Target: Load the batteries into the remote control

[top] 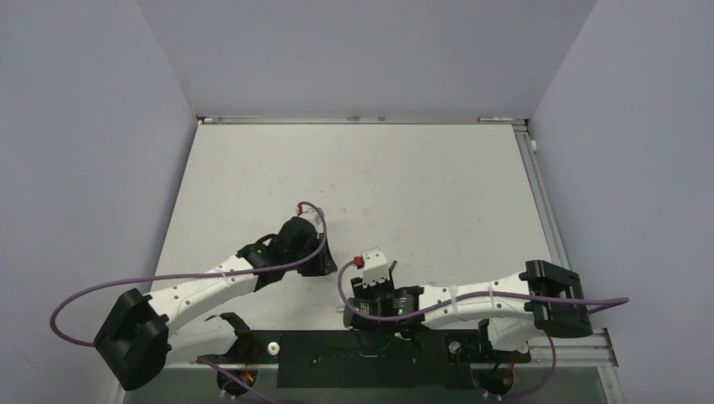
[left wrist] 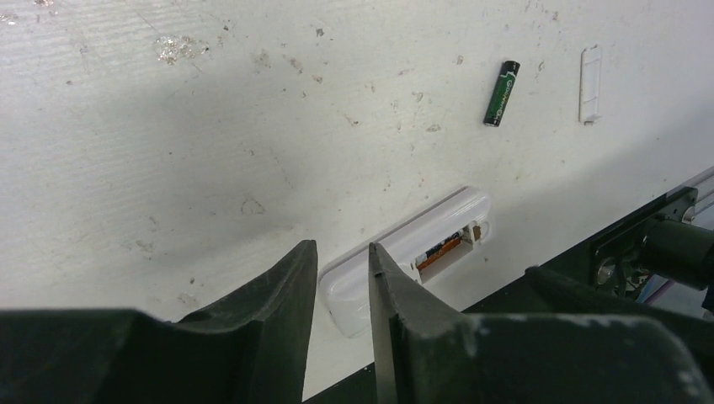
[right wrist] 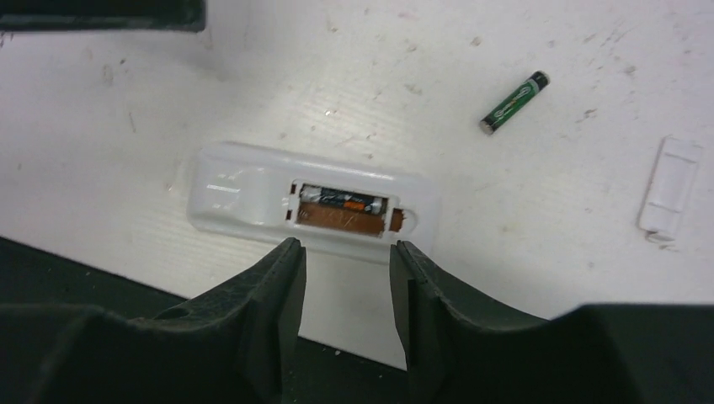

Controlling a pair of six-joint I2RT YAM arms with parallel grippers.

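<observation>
Parted and empty, the right gripper [right wrist: 343, 246] hangs just at 6 o'clock of the remote control [right wrist: 240, 189]. The remote lies back-up on the table [right wrist: 421, 67], with a seated battery [right wrist: 341, 202] in its bay. The left gripper [left wrist: 338, 248] is likewise parted, holding nothing. At 2 o'clock the loose battery [right wrist: 514, 103] looks likely to roll from a poor pinch, and a nudge might skid the light remote toward the near edge. Polarity marks and contacts are unreadable. From above, the arms hide the remote.

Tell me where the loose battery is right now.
In the right wrist view, the loose battery lies on the table toward the upper right, between the remote control and the detached white cover, touching neither.
</observation>
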